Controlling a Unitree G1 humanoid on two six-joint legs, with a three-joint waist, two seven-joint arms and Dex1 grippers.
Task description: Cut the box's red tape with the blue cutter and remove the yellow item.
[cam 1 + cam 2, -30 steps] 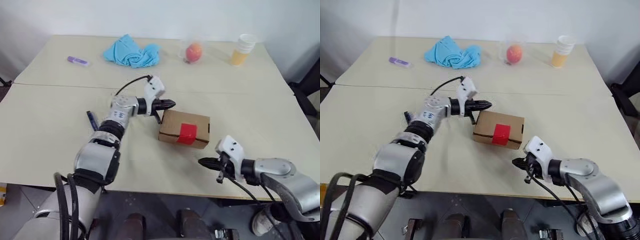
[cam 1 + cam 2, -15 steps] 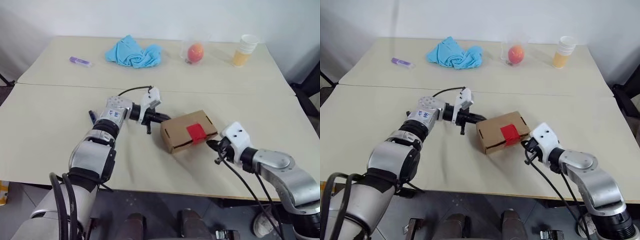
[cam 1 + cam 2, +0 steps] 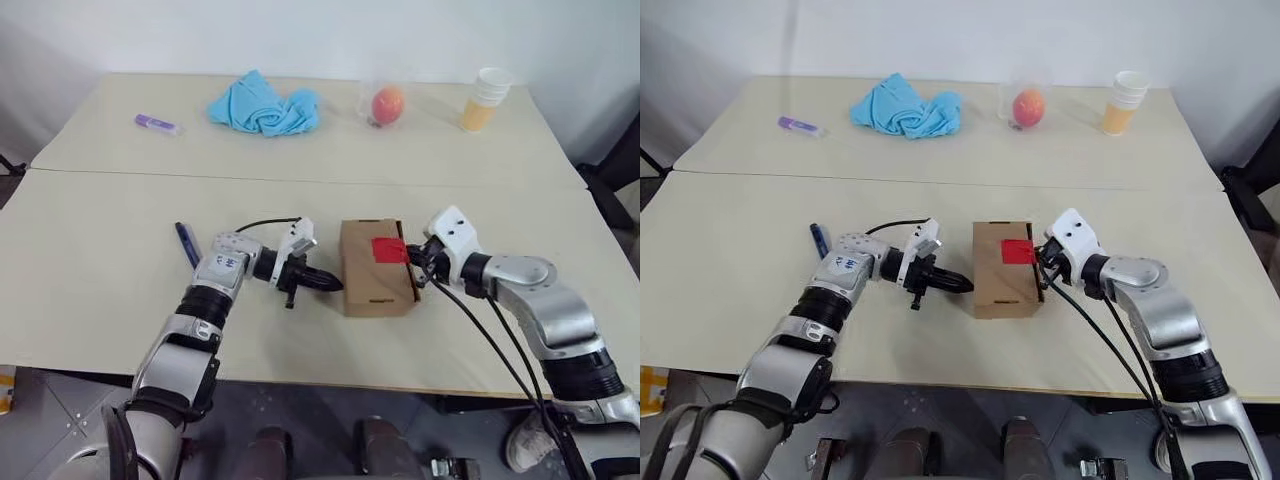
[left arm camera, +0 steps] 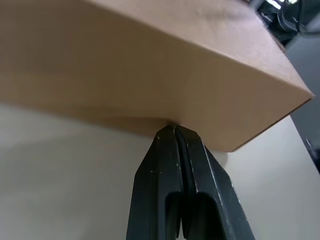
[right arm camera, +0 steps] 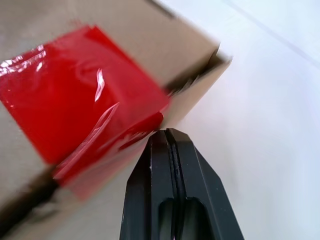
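The brown box [image 3: 372, 272] lies in the middle of the table, with the red tape [image 3: 388, 250] across its top right edge. My left gripper [image 3: 335, 285] is shut and empty, its tip pressed low against the box's left side [image 4: 150, 60]. My right gripper [image 3: 409, 260] is also shut and empty, its tip [image 5: 167, 132] at the box's right edge, right beside the red tape [image 5: 75, 100]. The blue cutter [image 3: 186, 243] lies loose on the table to the left of my left forearm. The yellow item is at the far left, beyond the table's front edge.
At the back of the table lie a crumpled blue cloth [image 3: 262, 105] and a purple marker [image 3: 156, 123]. An orange-red fruit sits in a clear cup [image 3: 387, 101], and a stack of paper cups [image 3: 482, 100] stands nearby. The table's front edge runs close behind both arms.
The box has swung round on the table, its taped side now facing right. My left gripper pulled back and down to its left side. My right gripper came forward to the taped edge.
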